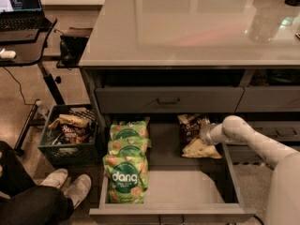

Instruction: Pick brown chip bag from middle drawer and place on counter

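Note:
The brown chip bag (192, 134) lies at the back right of the open middle drawer (173, 186), dark brown with cream edges. My gripper (205, 136) comes in from the right on a white arm and sits right at the bag's right side, touching or nearly touching it. The counter (187, 27) is the glossy pale tabletop above the drawer.
Three green "dang" bags (126, 165) lie stacked along the drawer's left side. A shallower shut drawer front with a dark handle (168, 101) sits above. A dark crate of snacks (70, 135) stands on the floor at left, by a person's shoes (68, 186). A laptop desk (23, 27) is at far left.

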